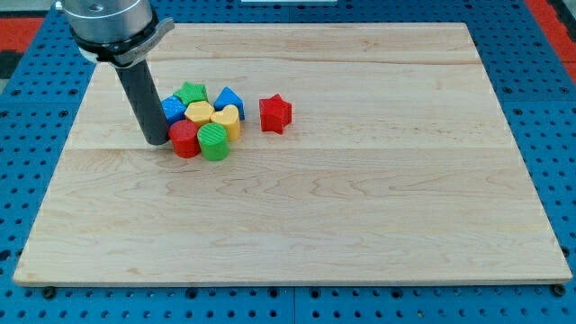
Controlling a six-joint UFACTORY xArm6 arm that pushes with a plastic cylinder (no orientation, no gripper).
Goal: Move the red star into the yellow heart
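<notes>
My tip (157,141) has no claw and touches the cluster's left side. The red star (275,114) sits right of the yellow heart (228,120); pushing from here risks scattering the cluster.

Wood board (360,198) w/ green star (192,92), two blue blocks (229,99), yellow hexagon (199,112), red cylinder (184,139), green cylinder (214,142).

Pale wooden board (360,207) atop blue perforated table (558,135), evenly lit.
</notes>
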